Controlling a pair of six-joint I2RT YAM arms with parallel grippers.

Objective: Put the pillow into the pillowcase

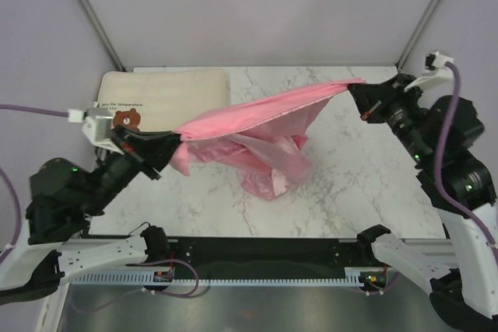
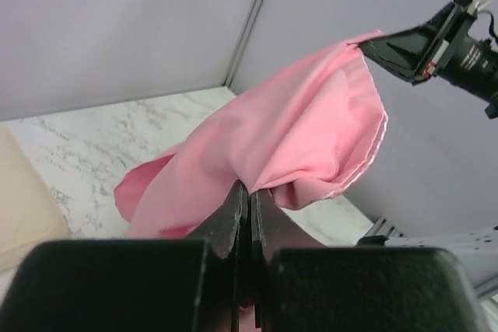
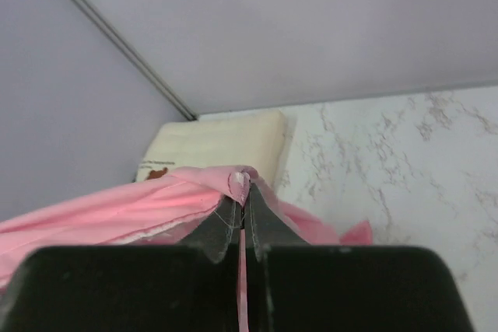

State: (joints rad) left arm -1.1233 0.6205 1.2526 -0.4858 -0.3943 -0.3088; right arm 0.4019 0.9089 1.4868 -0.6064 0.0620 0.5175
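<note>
Stretching the pink pillowcase (image 1: 257,118) between them above the marble worktop (image 1: 366,192), the two arms each pinch one end of the fabric. The left hand (image 1: 177,140) is clamped on the end nearest the pillow (image 1: 167,92), and the right hand (image 1: 355,88) is clamped on the far corner, towards the back right. The case hangs as a taut band, its lower folds bunched on the worktop in the middle.

The cream pillow lies flat at the back left corner, outside the case and held by neither hand. The task therefore looks to be at an early stage: the case is lifted, but its mouth has yet to be spread and the pillow has yet to go in.

Only the overhead view shows the whole span and the heap of slack cloth. The left wrist camera shows its own fingers (image 2: 229,223) pressed together on a fold, a hemmed edge curling open beyond, and the right hand at the far tip. The right wrist camera shows a small nub of fabric nipped at its tips, with the pillow behind.
</note>
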